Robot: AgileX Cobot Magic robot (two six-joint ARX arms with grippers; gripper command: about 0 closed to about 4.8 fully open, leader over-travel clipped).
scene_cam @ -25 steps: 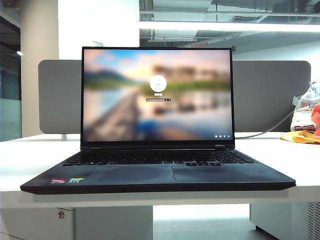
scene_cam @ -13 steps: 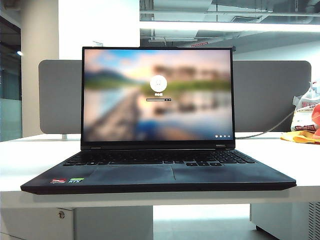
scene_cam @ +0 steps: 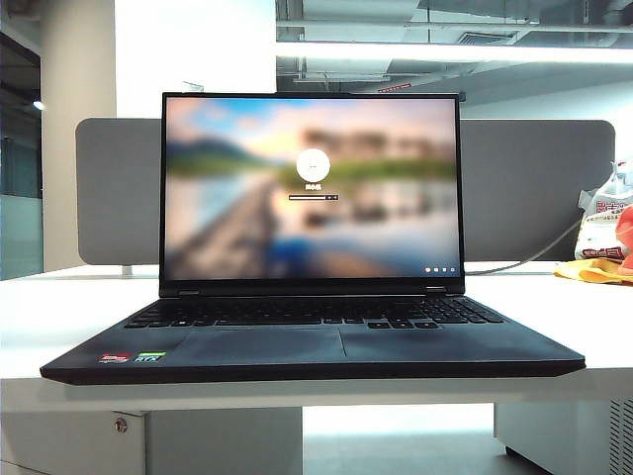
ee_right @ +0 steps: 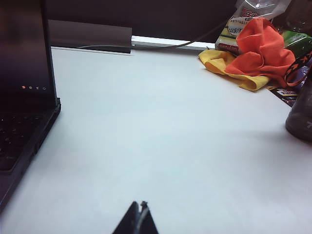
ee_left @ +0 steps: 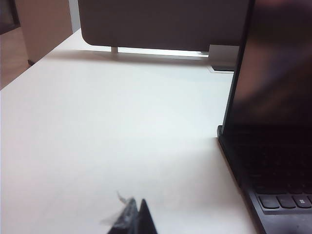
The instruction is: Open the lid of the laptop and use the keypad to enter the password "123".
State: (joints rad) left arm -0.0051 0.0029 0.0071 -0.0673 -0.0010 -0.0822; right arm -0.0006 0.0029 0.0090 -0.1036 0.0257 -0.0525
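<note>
left wrist view showed the left gripper [ee_left: 132,219] closed on nothing, well above the bare white table [ee_left: 107,136] to the left of the laptop [ee_left: 273,195]. right wrist view showed the right gripper [ee_right: 137,219] closed and empty too, over the table on the other side, well apart from the orange cloth [ee_right: 261,46] and yellow cloth [ee_right: 229,66].

exterior view had no arm in it. the lid [scene_cam: 312,188] stood upright and open, its screen lit with a login page, a grey divider board [scene_cam: 539,188] behind it. the keypad [scene_cam: 460,312] lay at the right end of the keyboard.

the opening step looked done. whether the password was typed, i could not tell; if not, the next move needed the right gripper's closed tip brought over the keypad to press single keys.
</note>
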